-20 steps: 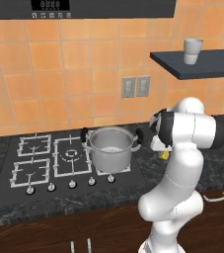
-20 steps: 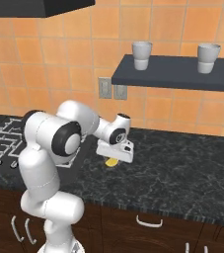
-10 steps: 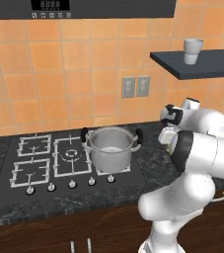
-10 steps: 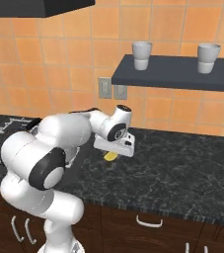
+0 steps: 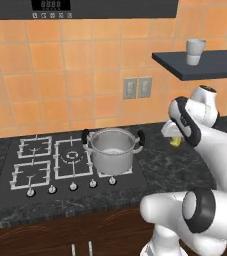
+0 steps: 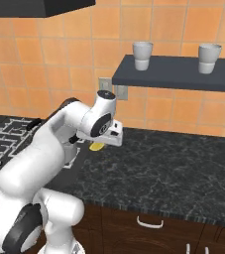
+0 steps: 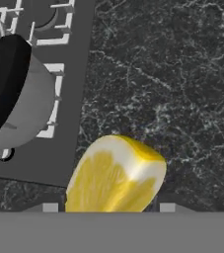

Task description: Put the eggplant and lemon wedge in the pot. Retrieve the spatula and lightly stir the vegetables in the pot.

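Note:
My gripper (image 6: 102,144) is shut on the yellow lemon wedge (image 6: 97,147), which hangs just above the dark counter to the right of the stove. In the hand view the lemon wedge (image 7: 114,174) sits between my two fingertips (image 7: 167,207) at the bottom edge. The shiny steel pot (image 5: 112,149) stands on the stove's front right burner, left of my gripper (image 5: 173,138). Its wall and one black handle (image 7: 5,84) show at the left of the hand view. The pot's floor looks bare as far as I can see. The eggplant and the spatula are out of view.
The gas stove (image 5: 40,165) has a row of knobs along its front. A dark wall shelf (image 6: 178,74) above the counter carries two grey cups (image 6: 142,54). A double outlet (image 5: 137,87) is on the tiled wall. Dark speckled counter (image 6: 183,168) stretches to the right.
My arm has swung round, and the gripper has risen and shifted toward the stove with the lemon wedge in it. The pot has not moved.

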{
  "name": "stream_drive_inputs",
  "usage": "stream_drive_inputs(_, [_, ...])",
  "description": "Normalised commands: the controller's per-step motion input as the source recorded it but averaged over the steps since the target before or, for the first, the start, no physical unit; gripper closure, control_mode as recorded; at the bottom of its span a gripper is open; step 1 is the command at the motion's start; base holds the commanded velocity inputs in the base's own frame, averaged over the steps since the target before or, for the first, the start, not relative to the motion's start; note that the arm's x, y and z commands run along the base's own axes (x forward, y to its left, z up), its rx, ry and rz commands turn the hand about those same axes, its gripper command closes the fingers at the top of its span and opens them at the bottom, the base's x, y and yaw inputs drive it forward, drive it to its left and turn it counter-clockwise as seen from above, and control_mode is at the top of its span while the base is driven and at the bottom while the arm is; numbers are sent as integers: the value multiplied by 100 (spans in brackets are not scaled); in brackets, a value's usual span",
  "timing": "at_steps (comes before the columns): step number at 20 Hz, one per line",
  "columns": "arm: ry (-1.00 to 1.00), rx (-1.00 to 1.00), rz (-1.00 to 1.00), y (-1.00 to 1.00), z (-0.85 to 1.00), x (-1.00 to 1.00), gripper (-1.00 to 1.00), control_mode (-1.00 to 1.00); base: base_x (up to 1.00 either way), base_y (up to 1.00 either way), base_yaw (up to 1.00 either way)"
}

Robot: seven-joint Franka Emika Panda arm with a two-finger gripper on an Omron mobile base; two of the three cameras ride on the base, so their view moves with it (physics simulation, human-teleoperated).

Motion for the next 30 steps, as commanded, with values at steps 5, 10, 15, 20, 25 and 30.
stream_drive_inputs(5, [-5,-1,0,81,96,-19,100,-100,0,0,0])
stream_drive_inputs(10, [-3,-1,0,97,50,3,100,-100,0,0,0])
stream_drive_inputs(15, [0,0,0,100,-5,35,100,-100,0,0,0])
stream_drive_inputs(20, [0,-4,0,71,-33,57,100,-100,0,0,0])
stream_drive_inputs(25, [0,-11,0,20,-57,32,100,-100,0,0,0])
stream_drive_inputs(30, [0,-8,-2,0,-59,19,100,-100,0,0,0])
